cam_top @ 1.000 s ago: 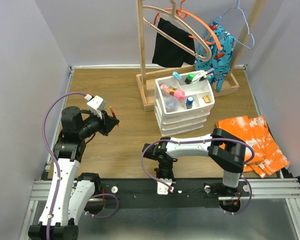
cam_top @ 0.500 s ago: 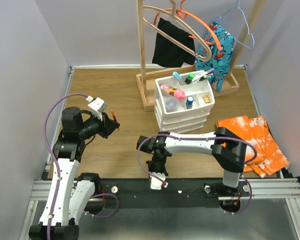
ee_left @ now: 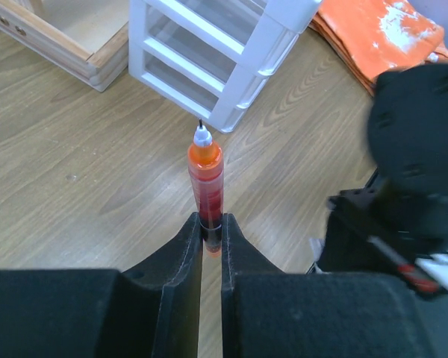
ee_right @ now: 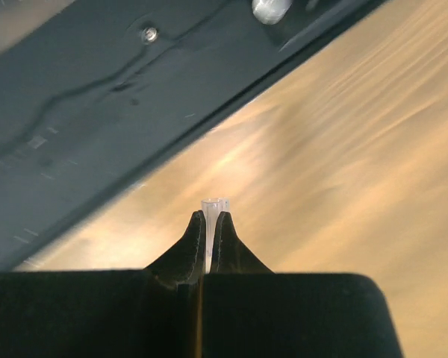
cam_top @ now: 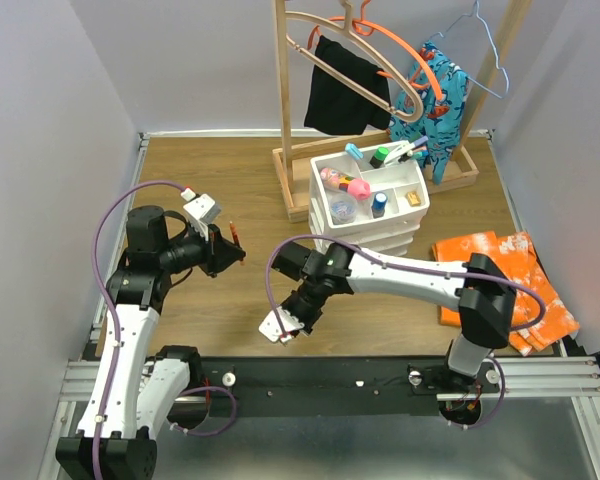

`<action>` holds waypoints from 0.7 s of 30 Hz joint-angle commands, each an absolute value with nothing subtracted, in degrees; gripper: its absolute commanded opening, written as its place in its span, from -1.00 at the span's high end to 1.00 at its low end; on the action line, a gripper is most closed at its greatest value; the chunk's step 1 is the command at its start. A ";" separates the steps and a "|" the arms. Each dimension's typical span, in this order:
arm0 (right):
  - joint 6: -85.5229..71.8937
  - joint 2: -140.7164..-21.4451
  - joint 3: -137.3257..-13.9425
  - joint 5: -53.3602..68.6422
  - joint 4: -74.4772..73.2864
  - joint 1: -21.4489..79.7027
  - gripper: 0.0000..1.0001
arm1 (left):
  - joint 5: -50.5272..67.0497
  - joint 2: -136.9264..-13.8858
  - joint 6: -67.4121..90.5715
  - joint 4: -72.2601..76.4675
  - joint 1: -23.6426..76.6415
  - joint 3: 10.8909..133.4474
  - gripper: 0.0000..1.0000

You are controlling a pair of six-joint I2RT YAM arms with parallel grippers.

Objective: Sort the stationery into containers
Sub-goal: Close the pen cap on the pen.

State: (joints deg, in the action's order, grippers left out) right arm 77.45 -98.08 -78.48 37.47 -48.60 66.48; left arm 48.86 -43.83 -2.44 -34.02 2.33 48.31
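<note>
While my left pincer (ee_left: 210, 224) is squeezed narrow on the lower barrel of the red pen (ee_left: 206, 183), I can read that pen well. It has a see-through red body, an orange collar and a grey nib ending in a fine dark point. It is held off the table (cam_top: 230, 170) over the left side, with the nib aimed toward the white organiser (ee_left: 224, 63) but well apart from it. My right pincer (ee_right: 209, 224) is drawn almost together on a thin clear piece (ee_right: 215, 204), low over the wood just beside the black rail (ee_right: 97, 112) at the near edge. That wrist view is smeared, so I cannot tell what the piece is, and most of it is hidden between the fingers. From above, the right arm's own links cover that pincer. Farther back, the organiser's top tray holds a pink-capped bottle (cam_top: 359, 188), a small blue-capped bottle (cam_top: 379, 204) and several pens (cam_top: 400, 152) in the rear compartment. The drawers below are too small for me to read. An orange cloth (cam_top: 510, 285) lies on the table's right side. Behind everything stands a wooden hanger rack (cam_top: 283, 100) with garments, against pale walls around the brown wood-grain table.
</note>
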 commanded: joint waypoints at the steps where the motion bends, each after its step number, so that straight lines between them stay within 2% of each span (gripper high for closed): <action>1: 53.82 -102.56 -74.10 35.60 -40.36 65.48 0.98 | 51.94 -44.21 -0.18 -31.39 2.20 47.81 0.76; 6: 40.00 -106.52 -72.69 31.56 -30.86 64.07 0.98 | 51.59 -44.38 2.28 -29.45 2.20 47.20 0.76; 21: 34.02 -108.81 -66.80 20.83 -17.58 63.72 0.98 | 50.36 -43.86 3.08 -28.48 2.11 46.05 0.75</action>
